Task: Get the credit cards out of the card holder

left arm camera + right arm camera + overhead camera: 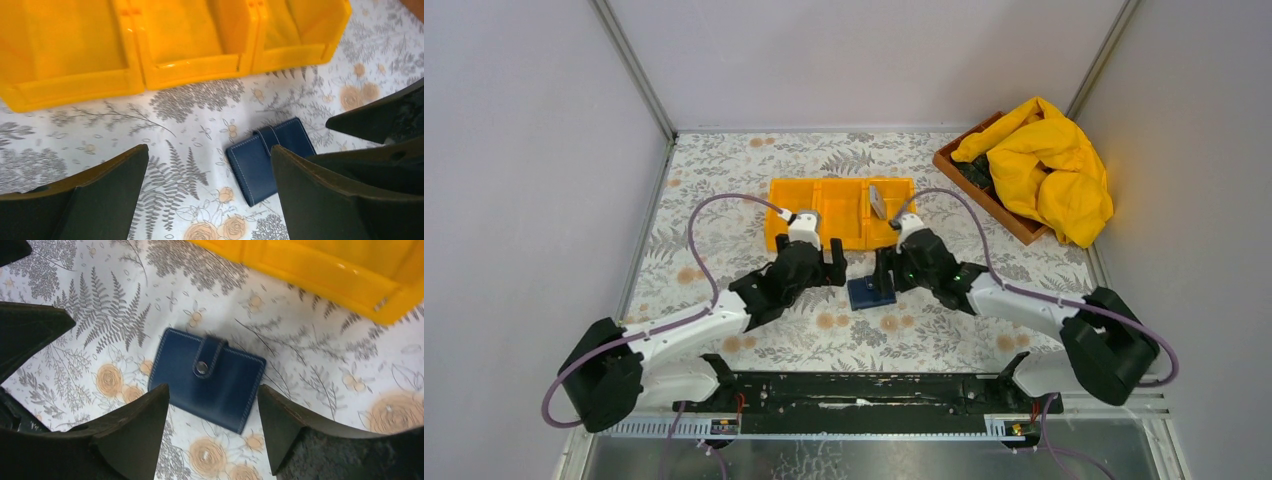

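The task is at its very beginning, as I judge it. The card holder point(210, 382) lies flat on the bench point(724, 200), at 6 o'clock from the orange tray point(75, 92), and it is shut: its strap point(206, 360) is buttoned over the front. No credit cards show outside it with certainty (a small grey piece point(876, 200) stands tilted in the right compartment of the tray, but I cannot tell what it is). The right tool point(212, 390) is open and hangs over the holder; whether it touches, I cannot tell. The left tool point(210, 150) is open too, gripping nothing, at 9 o'clock beside the holder. Unbuttoning, unfolding and pulling out the cards are all left to do.
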Robot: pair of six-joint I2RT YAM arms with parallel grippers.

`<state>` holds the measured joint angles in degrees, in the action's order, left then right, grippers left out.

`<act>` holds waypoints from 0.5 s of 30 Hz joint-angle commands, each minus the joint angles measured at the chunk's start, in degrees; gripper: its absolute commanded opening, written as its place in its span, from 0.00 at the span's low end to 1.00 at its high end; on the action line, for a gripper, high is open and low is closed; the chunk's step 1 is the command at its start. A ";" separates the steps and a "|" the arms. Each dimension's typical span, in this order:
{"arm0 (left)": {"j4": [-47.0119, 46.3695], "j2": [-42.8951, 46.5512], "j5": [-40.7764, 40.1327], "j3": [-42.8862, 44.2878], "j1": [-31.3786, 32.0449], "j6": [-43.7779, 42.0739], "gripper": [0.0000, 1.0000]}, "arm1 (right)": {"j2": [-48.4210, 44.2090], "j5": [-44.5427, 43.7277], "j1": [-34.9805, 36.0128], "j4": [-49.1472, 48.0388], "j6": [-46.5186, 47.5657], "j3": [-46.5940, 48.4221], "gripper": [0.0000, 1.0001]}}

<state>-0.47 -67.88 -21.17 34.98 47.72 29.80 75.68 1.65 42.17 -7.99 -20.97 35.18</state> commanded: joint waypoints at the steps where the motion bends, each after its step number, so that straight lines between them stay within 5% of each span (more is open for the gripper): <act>1: 2.14 5.43 -7.53 -1.65 -1.72 -1.58 1.00 | 5.90 -8.41 4.93 4.41 4.25 9.08 0.74; 6: 0.92 10.43 -9.65 -6.50 -5.78 0.76 1.00 | 12.93 -15.77 10.66 8.84 7.55 15.88 0.85; 15: 0.76 15.79 -12.29 -9.64 -8.09 1.90 1.00 | 19.20 -18.95 14.53 9.05 9.29 17.56 0.83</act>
<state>1.13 -53.56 -30.24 25.93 39.90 30.96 93.49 -13.15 55.59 0.01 -13.78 50.46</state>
